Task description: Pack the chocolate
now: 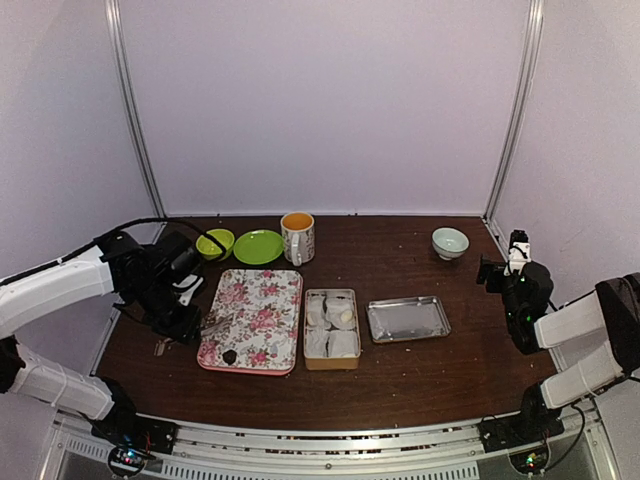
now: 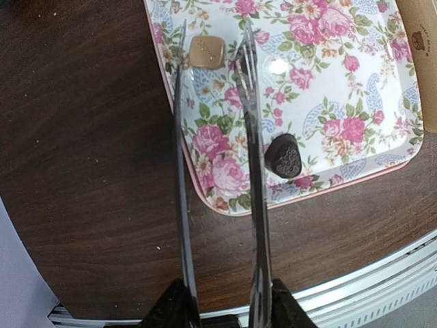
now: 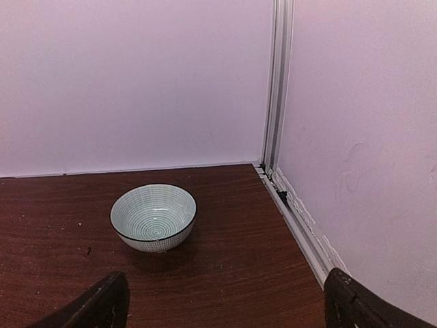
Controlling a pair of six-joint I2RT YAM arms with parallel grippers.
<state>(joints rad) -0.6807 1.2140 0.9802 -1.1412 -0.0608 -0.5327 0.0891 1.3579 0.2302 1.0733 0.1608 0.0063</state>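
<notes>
A: What does the left gripper (image 2: 225,316) hold?

B: It is clamped on a pair of metal tongs (image 2: 256,205). The 2 arms of the tongs stand a little apart, and their toothed tips hang over the floral tray (image 2: 341,68). A small tan square piece (image 2: 207,51) lies between the tips. Whether they touch it, I cannot tell.

A: And the dark lump?

B: It lies on the same tray, near the corner closest to the robot. It is just beside 1 arm of the tongs, but outside them. Nothing grips it.

A: How to do this step well?

B: I think the tongs must stay around the tan piece, so that it stays between the 2 tips. Then they go low and squeeze softly. The piece is small, so it may slip out.

A: What is around?

B: The tin (image 1: 332,364) with white wrapped cakes (image 1: 342,343) stands just beside the floral tray, then a steel tray (image 1: 408,320). A mug (image 1: 298,236) stands behind. The dark lump may get pushed. The right gripper (image 3: 225,311) is wide open, well apart, and faces a pale bowl (image 3: 153,217).
</notes>
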